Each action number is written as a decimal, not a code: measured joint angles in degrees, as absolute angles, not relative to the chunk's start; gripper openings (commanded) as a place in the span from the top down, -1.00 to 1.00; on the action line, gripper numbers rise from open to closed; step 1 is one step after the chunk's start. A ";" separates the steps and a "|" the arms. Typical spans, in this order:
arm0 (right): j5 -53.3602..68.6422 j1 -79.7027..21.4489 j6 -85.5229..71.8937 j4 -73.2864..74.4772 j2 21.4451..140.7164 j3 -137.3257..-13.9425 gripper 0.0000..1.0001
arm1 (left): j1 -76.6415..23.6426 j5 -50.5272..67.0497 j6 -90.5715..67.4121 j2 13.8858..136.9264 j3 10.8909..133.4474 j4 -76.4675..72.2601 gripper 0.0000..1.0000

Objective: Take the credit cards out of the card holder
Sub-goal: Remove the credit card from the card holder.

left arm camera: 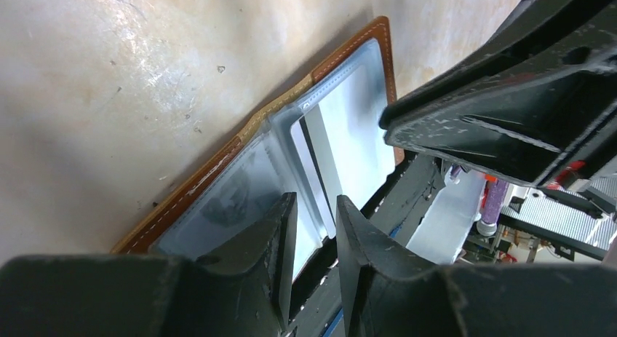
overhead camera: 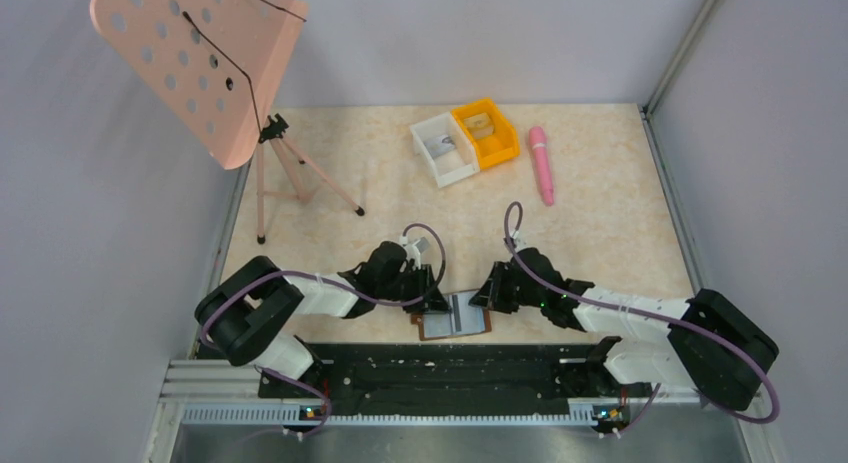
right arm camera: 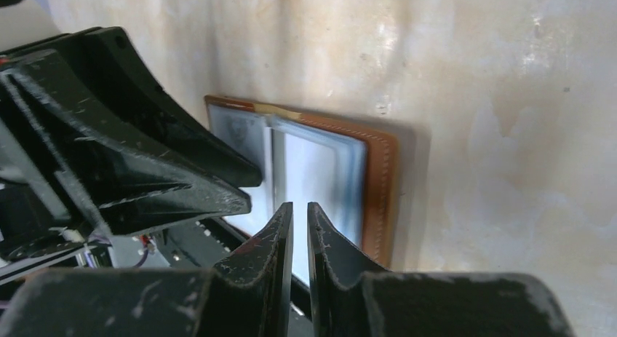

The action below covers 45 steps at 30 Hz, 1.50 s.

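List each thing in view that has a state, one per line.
card holder: open flat, inner pockets up.
credit card: in a pocket, not yet out.
left gripper: jaws apart over the card holder, nothing seen between them.
right gripper: jaws nearly closed; grip unclear.
white bin: upright.
orange bin: upright.
pink pen: lying flat.
music stand: standing, desk tilted.

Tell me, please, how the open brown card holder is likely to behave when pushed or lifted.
Probably light and apt to slide: the card holder lies open and flat on the smooth table. Likely floppy at its fold, being thin stitched leather. Its glossy pockets may feel slippery.
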State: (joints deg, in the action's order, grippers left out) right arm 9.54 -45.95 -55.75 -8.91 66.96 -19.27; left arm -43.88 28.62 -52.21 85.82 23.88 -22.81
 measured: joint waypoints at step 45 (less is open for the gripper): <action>8.97 -47.62 -65.28 -21.98 72.07 -12.69 0.74 | -44.93 29.17 -61.36 88.82 19.35 -37.28 0.92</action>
State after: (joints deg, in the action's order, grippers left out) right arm 8.97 -47.62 -65.28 -21.98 72.07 -12.69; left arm -44.93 29.17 -61.36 88.82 19.35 -37.28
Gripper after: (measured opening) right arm 0.125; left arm 0.140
